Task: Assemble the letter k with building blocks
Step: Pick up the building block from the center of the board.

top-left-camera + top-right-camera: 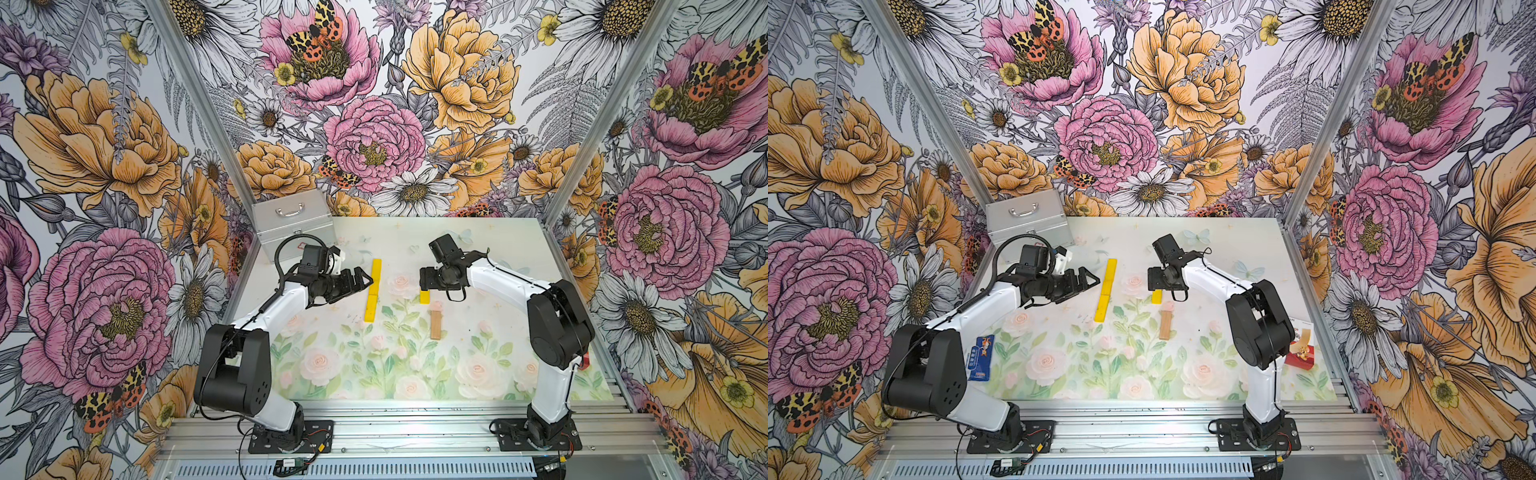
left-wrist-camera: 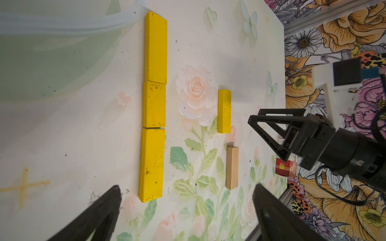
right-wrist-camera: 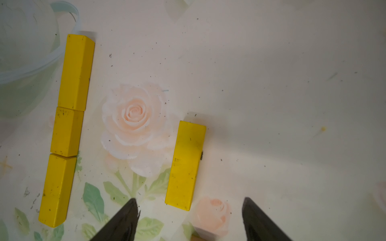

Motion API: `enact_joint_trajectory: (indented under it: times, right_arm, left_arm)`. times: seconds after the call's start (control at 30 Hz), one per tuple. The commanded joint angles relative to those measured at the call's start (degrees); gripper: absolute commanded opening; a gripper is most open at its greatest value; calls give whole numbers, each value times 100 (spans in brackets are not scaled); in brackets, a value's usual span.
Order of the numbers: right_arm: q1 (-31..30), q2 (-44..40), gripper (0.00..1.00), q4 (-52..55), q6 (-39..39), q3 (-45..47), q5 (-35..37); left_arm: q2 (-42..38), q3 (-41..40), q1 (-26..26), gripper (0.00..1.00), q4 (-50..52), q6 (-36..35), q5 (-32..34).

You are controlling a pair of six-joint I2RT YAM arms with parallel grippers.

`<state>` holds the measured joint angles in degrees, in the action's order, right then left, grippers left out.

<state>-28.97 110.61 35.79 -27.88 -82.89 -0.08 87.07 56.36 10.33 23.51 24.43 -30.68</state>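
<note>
On the flowered worktop point(image 1: 478, 374), the left fingers point(image 2: 100, 215) stand wide apart, holding nothing, beside a straight row of three yellow blocks point(image 2: 154, 104) laid end to end. The right fingers point(image 3: 123, 221) are apart over a separate yellow block point(image 3: 186, 164). A tan block point(image 2: 232, 168) lies in line, just off its end.

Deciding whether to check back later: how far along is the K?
Done: the stem, three yellow pieces end to end. In hand: nothing gripped; the right claw hovers open over the loose yellow block. Remaining: that block and the tan block lie parallel to the stem, not yet angled into arms.
</note>
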Motion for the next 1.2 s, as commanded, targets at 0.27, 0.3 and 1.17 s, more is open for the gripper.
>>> enact_joint_trajectory:
  times: [0.27,0.3,1.17]
  right_arm:
    - [-64,478,69,271,92,-361,70]
    - [-72,496,69,271,84,-364,60]
    - [-188,1200,52,703,60,-1036,96]
  left_arm:
    - [-67,-273,47,99,-470,272,-257]
    - [-70,-274,53,99,-479,280,-261]
    - [-44,-458,65,99,-626,352,-302]
